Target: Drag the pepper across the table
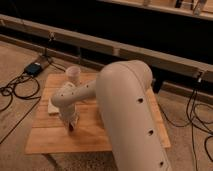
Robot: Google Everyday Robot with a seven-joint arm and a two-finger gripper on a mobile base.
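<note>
The light wooden planked table (120,132) fills the lower left of the camera view. My white arm reaches over it from the right, and my gripper (70,121) points down at the table's left half, close to the top. A small dark red-brown bit, the pepper (71,128), shows right at the gripper's lower end on the wood. Most of the pepper is hidden by the gripper. I cannot tell whether the gripper touches it.
A pale rectangular block (53,107) lies on the table left of the gripper. A pale cup-like object (73,75) stands at the table's back edge. Cables (15,92) and a blue box (34,68) lie on the floor at left. A pale ledge runs behind.
</note>
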